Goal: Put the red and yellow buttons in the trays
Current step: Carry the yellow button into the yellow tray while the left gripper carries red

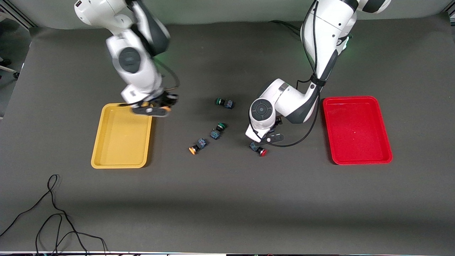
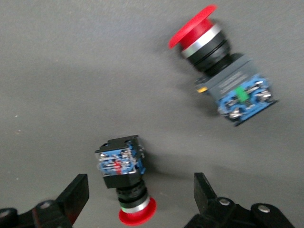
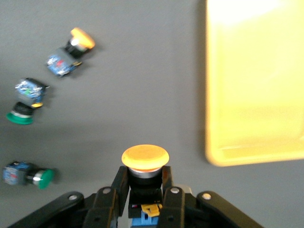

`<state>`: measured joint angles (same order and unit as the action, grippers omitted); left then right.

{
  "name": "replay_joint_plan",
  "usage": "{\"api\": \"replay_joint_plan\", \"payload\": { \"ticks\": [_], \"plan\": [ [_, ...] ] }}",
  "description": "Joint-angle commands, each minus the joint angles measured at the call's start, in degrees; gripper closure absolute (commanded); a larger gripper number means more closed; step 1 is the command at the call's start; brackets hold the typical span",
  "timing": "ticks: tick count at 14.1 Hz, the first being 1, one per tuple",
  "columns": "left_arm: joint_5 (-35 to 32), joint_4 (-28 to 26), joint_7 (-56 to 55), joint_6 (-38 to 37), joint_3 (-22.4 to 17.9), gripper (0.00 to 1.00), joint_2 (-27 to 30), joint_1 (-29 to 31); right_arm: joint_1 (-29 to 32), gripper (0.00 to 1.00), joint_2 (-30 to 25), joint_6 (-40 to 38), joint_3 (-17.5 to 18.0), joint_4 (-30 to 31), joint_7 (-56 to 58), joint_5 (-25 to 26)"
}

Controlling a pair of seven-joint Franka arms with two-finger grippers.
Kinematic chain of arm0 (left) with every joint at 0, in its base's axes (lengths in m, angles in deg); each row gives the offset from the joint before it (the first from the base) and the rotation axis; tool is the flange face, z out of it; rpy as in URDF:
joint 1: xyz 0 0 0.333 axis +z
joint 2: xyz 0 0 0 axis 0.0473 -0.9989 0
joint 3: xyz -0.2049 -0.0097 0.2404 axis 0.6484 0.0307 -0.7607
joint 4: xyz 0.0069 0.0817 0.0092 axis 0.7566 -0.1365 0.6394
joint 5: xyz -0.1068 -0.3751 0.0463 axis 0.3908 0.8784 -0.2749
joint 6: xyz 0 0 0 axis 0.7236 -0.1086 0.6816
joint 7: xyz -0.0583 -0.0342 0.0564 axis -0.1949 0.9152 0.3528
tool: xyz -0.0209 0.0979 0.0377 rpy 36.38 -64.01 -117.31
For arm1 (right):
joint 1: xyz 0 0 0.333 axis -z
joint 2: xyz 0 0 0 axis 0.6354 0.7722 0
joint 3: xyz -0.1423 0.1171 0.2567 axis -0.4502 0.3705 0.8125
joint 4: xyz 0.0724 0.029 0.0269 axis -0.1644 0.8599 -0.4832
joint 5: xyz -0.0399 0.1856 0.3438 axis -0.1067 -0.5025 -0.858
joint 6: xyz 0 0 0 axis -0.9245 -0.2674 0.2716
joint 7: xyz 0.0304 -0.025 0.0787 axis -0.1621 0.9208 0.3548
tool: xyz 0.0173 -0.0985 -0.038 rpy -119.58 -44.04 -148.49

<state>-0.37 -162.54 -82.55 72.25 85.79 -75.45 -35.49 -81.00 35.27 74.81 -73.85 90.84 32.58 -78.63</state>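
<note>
Buttons are lying in two places while one is riding in a claw. The right gripper point(image 3: 145, 199) is clamping its fingers on a yellow button point(image 3: 145, 159), hanging over the corner of the yellow tray point(image 1: 121, 137) nearest the robots. The left gripper point(image 2: 137, 204) is standing with its fingers point(image 2: 206, 194) wide apart around a red button point(image 2: 124, 180) lying on its side on the table.

Only the left wrist view is showing a second red button point(image 2: 223, 71), lying near the first; in the front view the left arm is hiding it. Only the right wrist view is showing the cap of the held button clearly.

Between the two grippers, a second yellow button point(image 1: 197, 146) and two green buttons point(image 1: 217, 131) point(image 1: 224, 103) are resting on the dark grey table point(image 1: 227, 199). The red tray point(image 1: 357, 129) is sitting toward the left arm's end. A black cable point(image 1: 53, 220) is trailing across the table's nearest corner.

Each button is showing a round cap, a silver collar and a dark blocky body with blue parts.
</note>
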Motion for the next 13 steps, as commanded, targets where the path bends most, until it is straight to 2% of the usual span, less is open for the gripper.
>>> {"api": "replay_joint_plan", "payload": {
  "ticks": [1,3,4,7,8,10,12,13],
  "plan": [
    [-1.2,-9.7,-1.4,7.0,-0.7,0.02,5.3,-0.3,-0.4,0.8,-1.5,-1.2,-11.7,0.9,17.2,-0.6],
    [-1.2,-12.2,-1.6,10.4,-0.8,0.06,5.4,-0.2,-0.4,0.8,0.6,1.2,-18.7,1.0,28.1,-0.5],
    [-1.2,-12.8,-1.7,11.2,-0.9,0.17,5.4,0.0,-0.3,0.8,2.6,3.5,-21.2,1.3,32.0,-0.5],
    [-1.1,-12.9,-2.3,11.2,-0.8,1.0,5.6,0.3,0.3,0.8,9.8,15.6,-24.6,3.9,39.0,-0.9],
    [-0.8,-12.5,-2.4,10.9,-0.9,1.0,5.7,0.3,1.8,0.8,13.3,19.1,-24.6,4.3,40.8,-2.8],
    [-0.5,-12.2,-2.7,10.1,-1.0,1.0,6.7,0.6,2.4,0.8,19.6,23.0,-24.6,4.2,49.3,-12.3],
    [-0.6,-12.1,-1.6,7.0,-1.0,1.0,9.4,1.7,3.7,0.8,24.4,24.2,-24.6,3.4,58.3,-21.8],
    [-0.7,-12.3,-0.9,4.6,-1.0,1.0,11.7,2.3,3.8,0.8,25.5,24.1,-24.5,2.8,59.8,-23.6]
  ]
}}
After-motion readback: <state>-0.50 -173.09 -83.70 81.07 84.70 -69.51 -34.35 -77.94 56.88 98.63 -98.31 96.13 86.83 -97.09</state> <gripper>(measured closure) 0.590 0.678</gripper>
